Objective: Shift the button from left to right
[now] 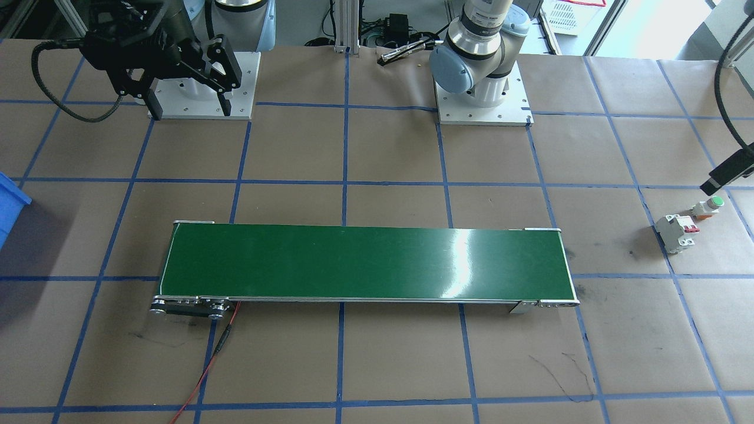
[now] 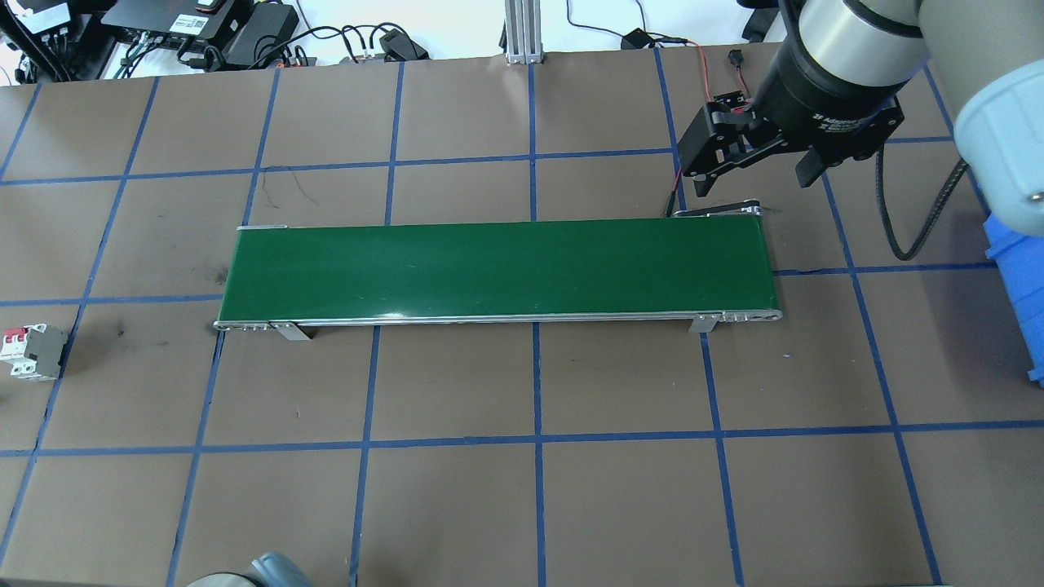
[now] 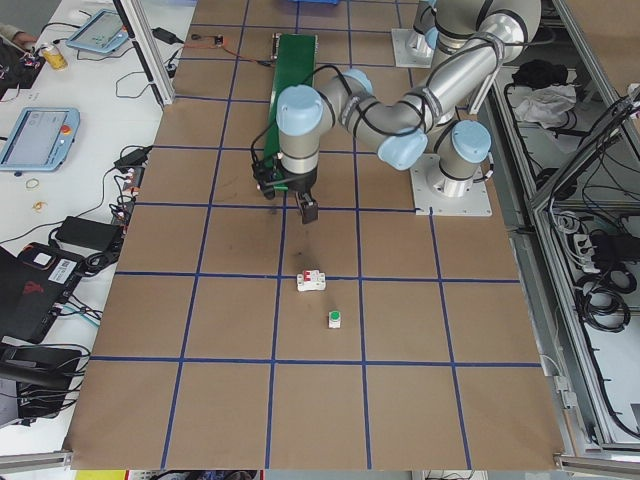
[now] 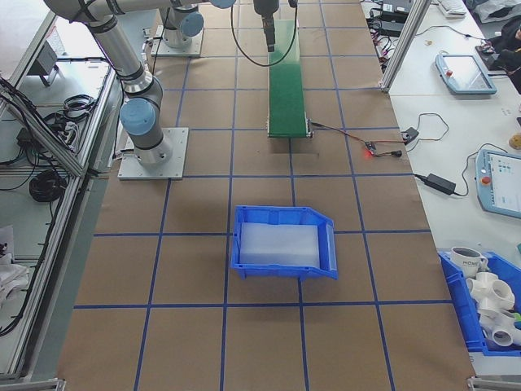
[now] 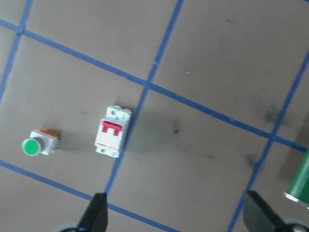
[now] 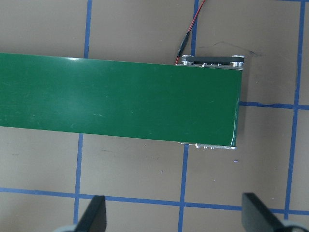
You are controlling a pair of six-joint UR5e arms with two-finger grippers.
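Standing upright, button [image 5: 37, 143] sits outside the spread left jaws.

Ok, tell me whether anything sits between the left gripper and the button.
The circuit breaker does, partly. In the left wrist view the button lies on the paper just beyond it, apart from it, and off to one side of the open left gripper. Coming straight down over the button, nothing visible blocks the way.
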